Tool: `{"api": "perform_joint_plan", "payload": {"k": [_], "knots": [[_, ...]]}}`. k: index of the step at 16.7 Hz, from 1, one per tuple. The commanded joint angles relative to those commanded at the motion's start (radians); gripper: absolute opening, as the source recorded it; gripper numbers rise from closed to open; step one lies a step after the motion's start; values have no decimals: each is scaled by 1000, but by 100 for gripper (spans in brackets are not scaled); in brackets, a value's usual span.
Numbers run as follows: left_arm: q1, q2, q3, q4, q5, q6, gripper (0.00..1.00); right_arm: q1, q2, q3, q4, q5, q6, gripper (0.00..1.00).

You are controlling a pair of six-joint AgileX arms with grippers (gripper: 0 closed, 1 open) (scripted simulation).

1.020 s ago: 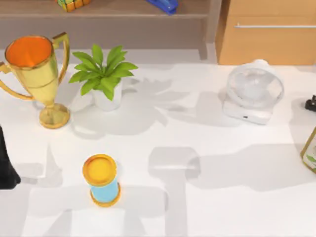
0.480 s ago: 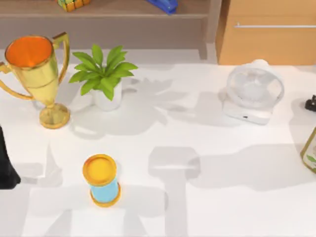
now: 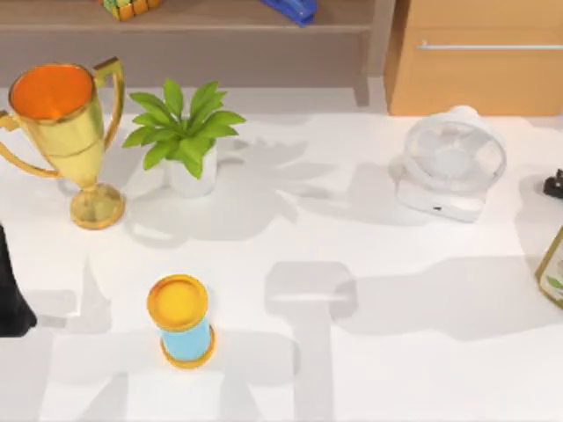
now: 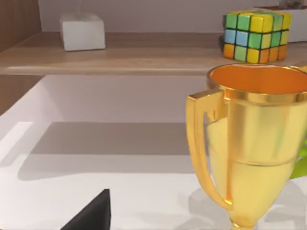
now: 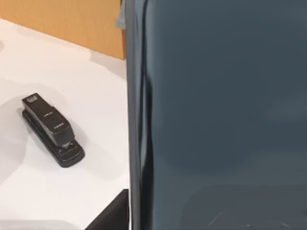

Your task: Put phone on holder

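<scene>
While the phone [image 5: 220, 115] stands upright close against the right wrist camera, apparently carried by the right arm, its grip cannot be told. A stapler [image 5: 52, 130] lies on the table [image 3: 396, 352] near the right edge. Step: transport. Next: locate the holder; none is identifiable.

Gold trophy [image 3: 66, 132], dark grey-blue phone [image 5: 220, 110], black stapler [image 5: 52, 130], multicoloured cube [image 4: 255, 36]

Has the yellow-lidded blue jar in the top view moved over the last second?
No. The jar keeps the same spot below the plant and right of the trophy.
</scene>
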Motion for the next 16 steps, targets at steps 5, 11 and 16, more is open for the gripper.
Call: {"api": "perform_joint_plan", "payload": {"k": [5,11,16], "knots": [[0,0,0,0,0,0,100,0,0,0,0,0,0,60],[0,0,0,0,0,0,100,0,0,0,0,0,0,100],[0,0,0,0,0,0,100,0,0,0,0,0,0,100]]}}
